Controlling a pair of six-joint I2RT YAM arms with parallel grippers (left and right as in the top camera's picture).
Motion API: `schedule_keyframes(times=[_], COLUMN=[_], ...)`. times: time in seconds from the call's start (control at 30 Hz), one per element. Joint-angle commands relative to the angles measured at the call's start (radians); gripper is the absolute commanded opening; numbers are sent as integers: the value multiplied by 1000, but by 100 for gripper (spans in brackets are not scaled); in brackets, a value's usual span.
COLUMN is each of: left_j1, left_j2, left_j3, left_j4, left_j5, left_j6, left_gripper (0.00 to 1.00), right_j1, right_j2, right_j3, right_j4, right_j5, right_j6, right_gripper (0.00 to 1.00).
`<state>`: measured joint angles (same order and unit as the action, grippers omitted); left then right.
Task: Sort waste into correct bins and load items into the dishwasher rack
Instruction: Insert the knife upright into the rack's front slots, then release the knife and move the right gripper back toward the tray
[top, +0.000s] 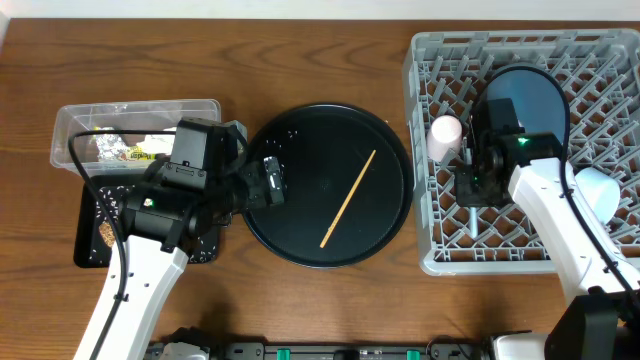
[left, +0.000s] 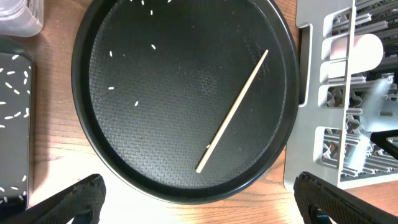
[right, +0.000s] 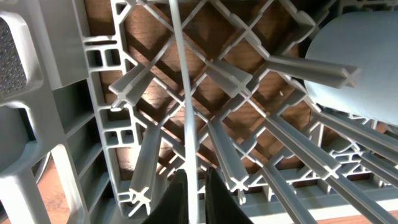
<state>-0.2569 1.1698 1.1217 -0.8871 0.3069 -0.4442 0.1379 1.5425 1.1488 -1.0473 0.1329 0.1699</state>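
The pink cup (top: 445, 133) and blue dish (top: 530, 90) sat in the rack (top: 430, 150), the right hand (right: 189, 199) pinching the spoon (right: 183, 93) there; chopstick (top: 348, 198) and rice grains (left: 137, 104) lay unsorted below the wide-open left hand (left: 202, 202)

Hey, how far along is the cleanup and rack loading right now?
Done: the dark blue dish and pink cup sit in the dishwasher rack; the wrapper is in the clear tub, the cookie lump on the flat black tray. In hand: the right gripper pinches the white spoon inside the rack. Remaining: the chopstick and rice grains on the round tray, near the open left gripper.
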Motion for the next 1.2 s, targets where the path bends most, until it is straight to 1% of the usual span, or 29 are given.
schedule_keyframes(times=[0.0,0.07,0.1,0.13,0.17,0.3,0.4,0.47,0.53,0.57,0.63,0.67,0.7,0.83,0.93,1.03,1.17], left_j1=[4,4,4,4,4,4,4,4,4,4,4,4,4,4,4,4,4], left_j2=[2,2,2,2,2,2,2,2,2,2,2,2,2,2,2,2,2], left_j3=[-2,-2,-2,-2,-2,-2,-2,-2,-2,-2,-2,-2,-2,-2,-2,-2,-2], left_j4=[-2,-2,-2,-2,-2,-2,-2,-2,-2,-2,-2,-2,-2,-2,-2,-2,-2], left_j5=[-13,-13,-13,-13,-13,-13,-13,-13,-13,-13,-13,-13,-13,-13,-13,-13,-13], left_j6=[10,10,10,10,10,10,10,10,10,10,10,10,10,10,10,10,10], left_gripper=[98,98,98,98,98,98,98,98,98,98,98,98,98,98,98,98,98], right_j1=[-8,-8,-8,-8,-8,-8,-6,-6,-5,-2,16,32,54,165,273,388,526], right_j2=[0,0,0,0,0,0,0,0,0,0,0,0,0,4,10,30,92], right_j3=[-7,-7,-7,-7,-7,25,126,219,307,343,385,393,393,365,308,235,170], right_j4=[5,5,5,8,13,40,-21,-79,-116,-121,-115,-105,-92,-37,51,156,263], right_j5=[22,33,48,60,69,72,37,-60,-232,-315,-418,-430,-423,-320,-218,-119,-2], right_j6=[-11,-11,-11,-11,-11,-11,-11,-10,11,42,145,201,271,490,632,824,969], right_gripper=[9,17,26,32,36,38,38,37,36,31,26,21,20,22,24,23,23])
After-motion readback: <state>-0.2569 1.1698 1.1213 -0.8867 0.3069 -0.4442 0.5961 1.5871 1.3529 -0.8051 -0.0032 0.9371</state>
